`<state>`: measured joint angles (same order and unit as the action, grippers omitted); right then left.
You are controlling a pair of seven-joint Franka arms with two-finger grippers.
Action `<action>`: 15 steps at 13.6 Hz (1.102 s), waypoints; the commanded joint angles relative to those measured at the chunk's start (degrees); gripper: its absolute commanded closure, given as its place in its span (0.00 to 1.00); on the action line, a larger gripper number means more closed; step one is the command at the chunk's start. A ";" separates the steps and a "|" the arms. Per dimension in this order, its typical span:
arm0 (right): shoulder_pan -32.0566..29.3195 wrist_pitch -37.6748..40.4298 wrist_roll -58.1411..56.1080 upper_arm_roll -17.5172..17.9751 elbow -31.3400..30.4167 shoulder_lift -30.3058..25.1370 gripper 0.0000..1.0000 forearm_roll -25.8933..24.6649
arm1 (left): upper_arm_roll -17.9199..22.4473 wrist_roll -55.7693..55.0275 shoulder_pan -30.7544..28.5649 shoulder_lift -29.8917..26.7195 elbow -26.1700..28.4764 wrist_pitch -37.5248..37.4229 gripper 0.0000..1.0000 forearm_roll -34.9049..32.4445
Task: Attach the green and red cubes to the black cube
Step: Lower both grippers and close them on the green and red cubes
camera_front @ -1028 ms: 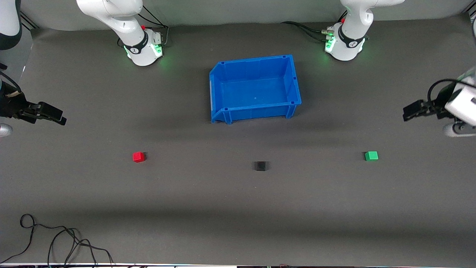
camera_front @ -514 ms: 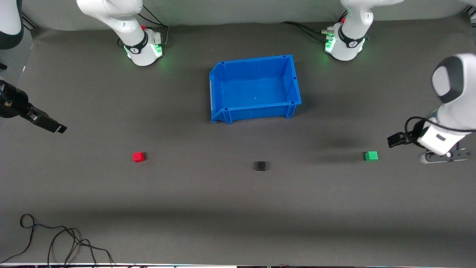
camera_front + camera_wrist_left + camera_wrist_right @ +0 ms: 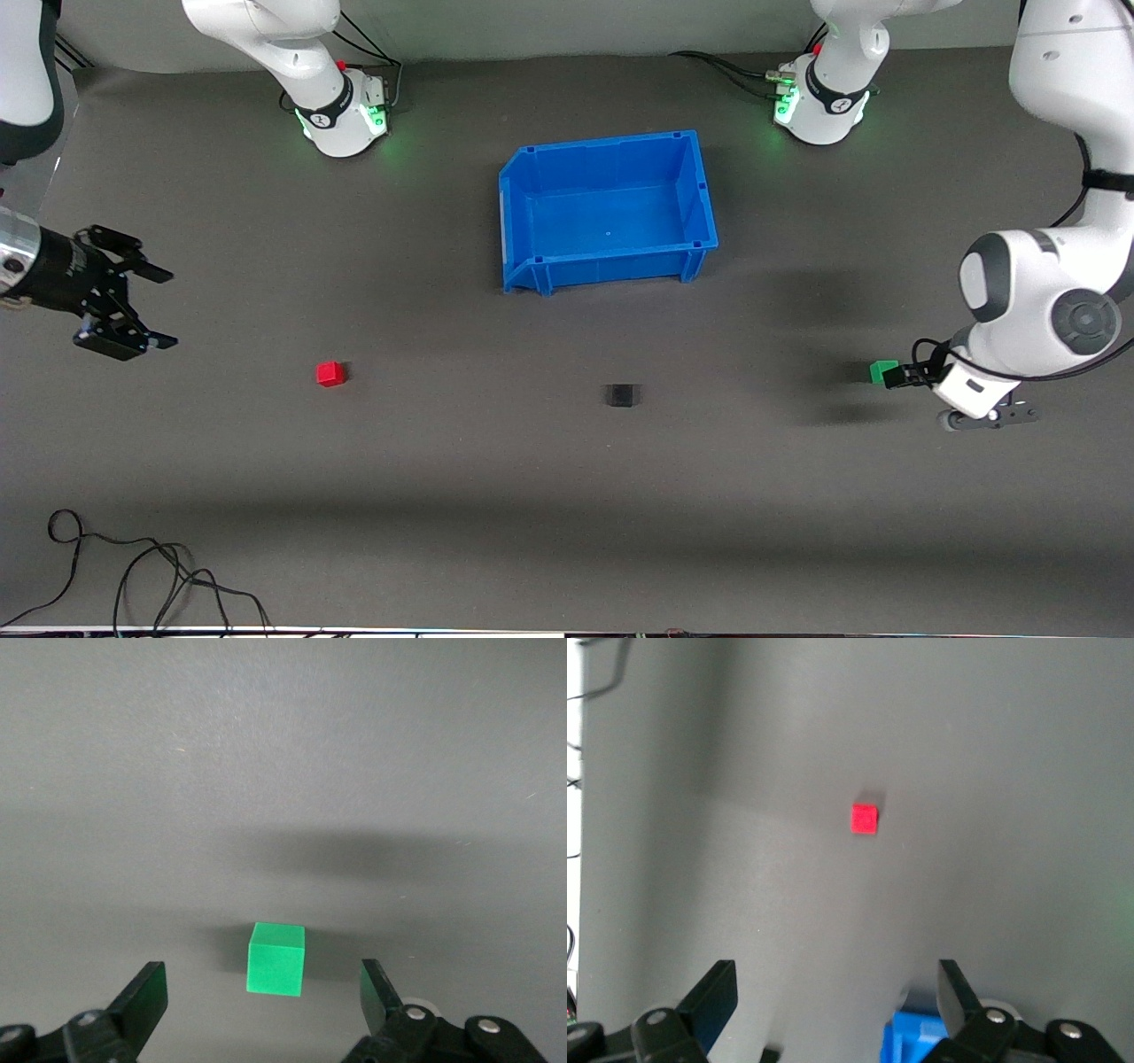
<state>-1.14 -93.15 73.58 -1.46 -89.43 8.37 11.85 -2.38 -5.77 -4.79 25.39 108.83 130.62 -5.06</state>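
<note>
A black cube [image 3: 621,395] sits on the grey desk [image 3: 567,496], nearer the front camera than a blue bin [image 3: 607,210]. Toward the left arm's end, the open left tool [image 3: 895,376] hangs just over a green cube [image 3: 275,958]. Toward the right arm's end lies a red cube [image 3: 330,374], with the open right tool [image 3: 142,307] well apart from it.

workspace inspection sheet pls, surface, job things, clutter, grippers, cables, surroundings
Surface: dark grey mat covering the table.
Job's things: red cube, black cube and green cube lie apart in a rough row, none attached.
Clutter: blue bin, with nothing seen inside, lies farther from the front camera than the cubes.
Grippers: left gripper open, just above the green cube; right gripper open, over bare mat at the right arm's end.
Cables: black cable loops on the mat near the front camera.
Surroundings: two other white robot arms at the table's far edge, beyond the blue bin.
</note>
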 commanded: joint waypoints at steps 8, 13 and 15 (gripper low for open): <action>-2.82 -18.52 -7.28 -0.65 -20.49 4.29 0.00 14.32 | -0.43 3.21 0.05 5.99 -1.34 0.08 0.19 -0.22; -2.73 -33.65 -20.38 -0.74 -29.39 8.84 0.00 20.12 | -0.34 4.01 -0.31 8.98 -2.83 0.87 0.36 -0.22; -2.82 -36.82 -26.28 -0.74 -29.49 12.71 0.00 25.22 | -0.43 3.93 -0.13 9.33 -3.71 0.69 0.45 -0.13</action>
<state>-4.01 -126.90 53.12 -2.01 -118.88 17.83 32.33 -2.71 -3.13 -5.04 33.96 107.03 131.58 -6.07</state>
